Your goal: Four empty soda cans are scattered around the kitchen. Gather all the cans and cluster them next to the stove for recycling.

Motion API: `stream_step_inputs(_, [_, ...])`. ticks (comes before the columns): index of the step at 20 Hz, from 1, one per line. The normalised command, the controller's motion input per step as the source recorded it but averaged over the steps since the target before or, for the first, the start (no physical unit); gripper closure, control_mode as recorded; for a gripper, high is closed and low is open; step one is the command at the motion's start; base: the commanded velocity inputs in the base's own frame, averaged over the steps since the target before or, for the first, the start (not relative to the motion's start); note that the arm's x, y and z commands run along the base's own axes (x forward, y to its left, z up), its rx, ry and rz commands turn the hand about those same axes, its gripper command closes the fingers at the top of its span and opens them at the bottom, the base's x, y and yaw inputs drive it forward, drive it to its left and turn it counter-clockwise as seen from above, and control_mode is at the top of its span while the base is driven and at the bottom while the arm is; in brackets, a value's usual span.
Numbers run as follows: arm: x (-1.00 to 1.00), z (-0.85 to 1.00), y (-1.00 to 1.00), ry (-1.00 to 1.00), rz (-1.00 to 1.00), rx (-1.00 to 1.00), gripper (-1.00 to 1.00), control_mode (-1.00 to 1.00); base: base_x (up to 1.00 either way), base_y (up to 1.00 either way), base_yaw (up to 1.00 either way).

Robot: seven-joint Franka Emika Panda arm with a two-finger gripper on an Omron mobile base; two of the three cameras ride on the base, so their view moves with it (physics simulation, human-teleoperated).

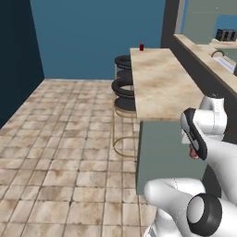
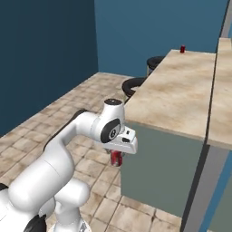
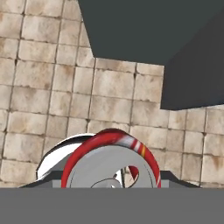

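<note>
A red soda can with a silvery top (image 2: 117, 158) hangs clamped in your hand (image 2: 118, 156), low beside the grey-green end panel (image 2: 158, 167) of the beige marble surface (image 2: 181, 90), above the brown tiled floor (image 1: 60, 139). A second small red can (image 1: 141, 46) stands at that surface's far end, uncollected. The stove isn't in sight, so the gathering looks barely begun. Mind the overhanging edge and black round stools (image 1: 123, 85); the floor to your left is open.
</note>
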Motion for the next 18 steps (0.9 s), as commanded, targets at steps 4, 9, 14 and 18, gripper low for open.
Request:
stream_step_inputs(4, [0.0, 0.0, 0.0, 0.0, 0.0, 0.0, 1.0, 1.0, -0.62, -0.01, -0.23])
stream_step_inputs(9, [0.0, 0.0, 0.0, 0.0, 0.0, 0.0, 1.0, 1.0, -0.46, -0.2, -0.35])
stream_step_inputs(14, [0.0, 0.0, 0.0, 0.0, 0.0, 0.0, 1.0, 1.0, -0.42, -0.24, -0.36])
stream_step_inputs(18, [0.0, 0.0, 0.0, 0.0, 0.0, 0.0, 1.0, 1.0, -0.13, -0.57, -0.2])
